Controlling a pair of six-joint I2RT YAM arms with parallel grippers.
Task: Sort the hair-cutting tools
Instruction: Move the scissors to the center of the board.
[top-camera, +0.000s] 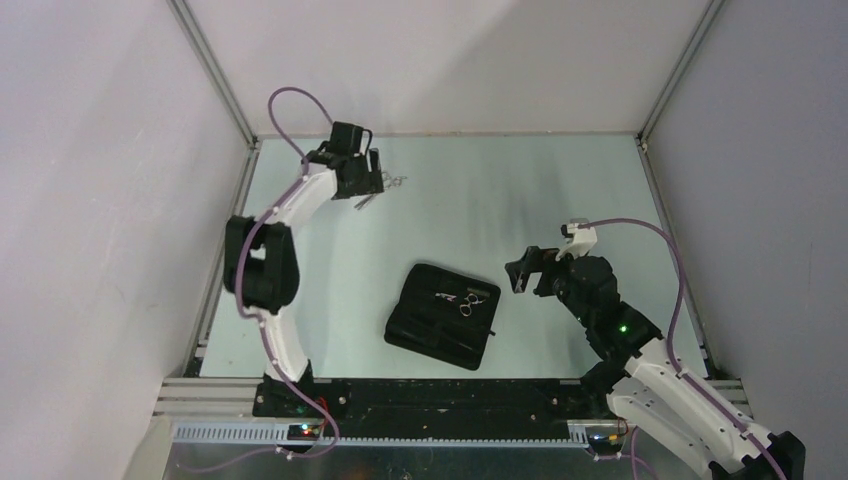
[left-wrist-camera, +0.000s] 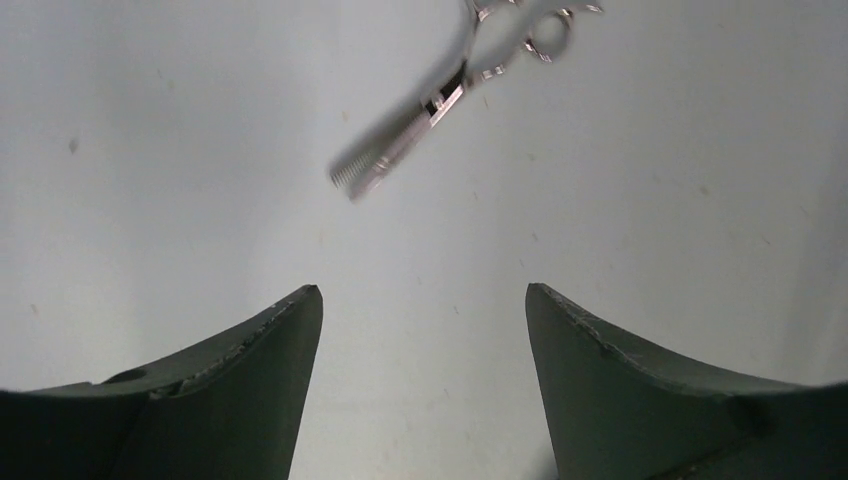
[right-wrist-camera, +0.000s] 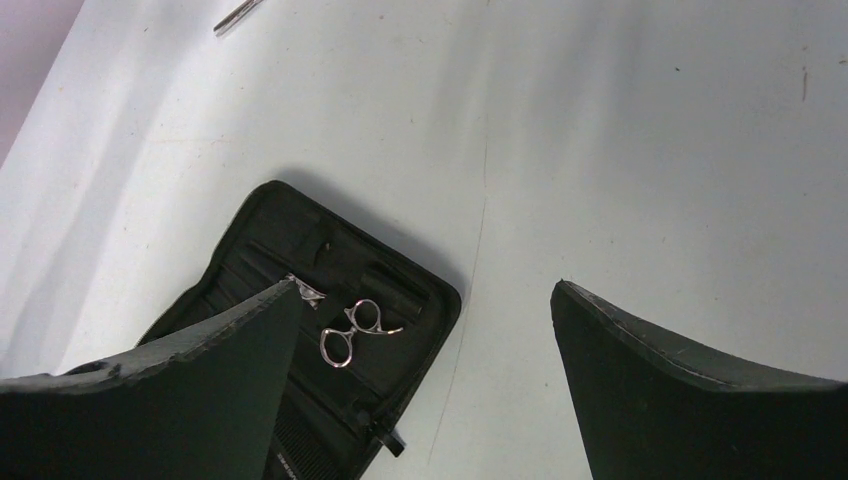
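One pair of silver scissors (top-camera: 385, 186) lies on the table at the far left; it shows in the left wrist view (left-wrist-camera: 440, 105) ahead of my open, empty left gripper (left-wrist-camera: 422, 300), which hovers just short of its blade tip (top-camera: 362, 192). A second pair of silver scissors (top-camera: 470, 300) sits in the open black case (top-camera: 443, 315); its ring handles show in the right wrist view (right-wrist-camera: 355, 330). A comb (right-wrist-camera: 300, 455) lies in the case's lower pocket. My right gripper (top-camera: 522, 272) is open and empty, just right of the case (right-wrist-camera: 330, 250).
The pale table (top-camera: 560, 200) is boxed in by white walls with metal frame posts (top-camera: 215, 70) at the back corners. A metal rail (top-camera: 420, 395) runs along the near edge by the arm bases.
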